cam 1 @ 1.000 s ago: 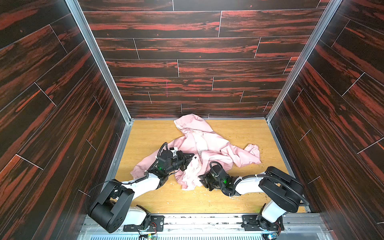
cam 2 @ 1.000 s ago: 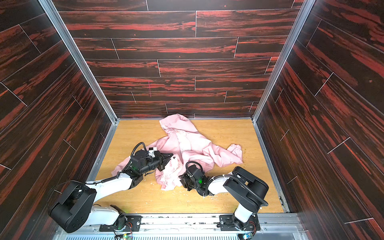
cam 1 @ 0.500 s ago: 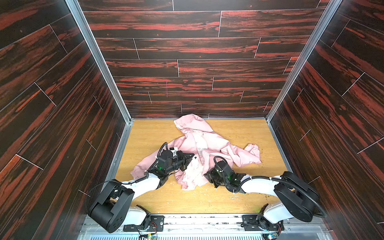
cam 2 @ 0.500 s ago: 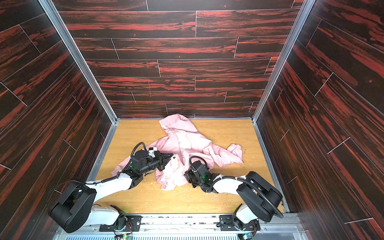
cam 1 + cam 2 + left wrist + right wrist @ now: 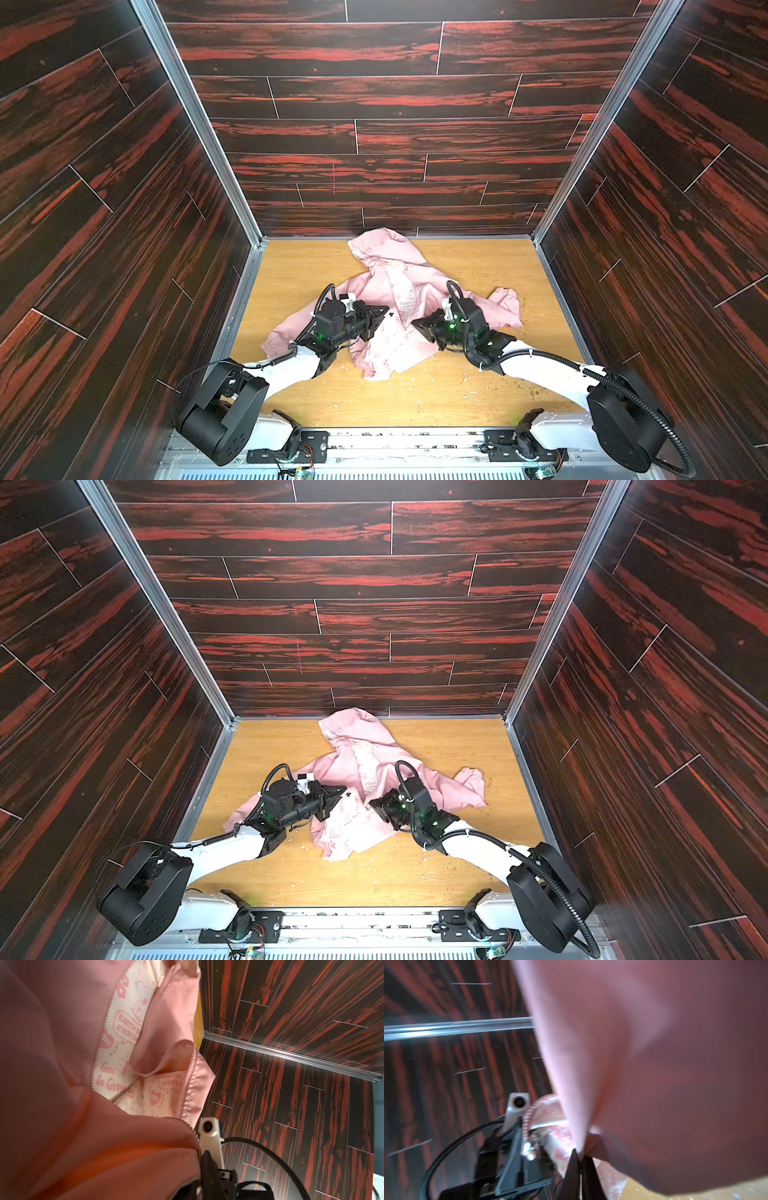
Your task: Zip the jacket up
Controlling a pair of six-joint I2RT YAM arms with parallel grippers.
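Jacket (image 5: 419,286) edges gape unzipped; open table (image 5: 478,266) flanks it

The worktop (image 5: 316,266) in front of me is a light wooden board, shown in both top views (image 5: 457,746). On it lies the jacket (image 5: 386,266), pink and crumpled. Its hood end reaches the back edge, and one sleeve goes toward each side. Small pale crumbs (image 5: 415,388) are scattered on the bare wood near the front. I see also some greenish specks (image 5: 536,390) at the right.
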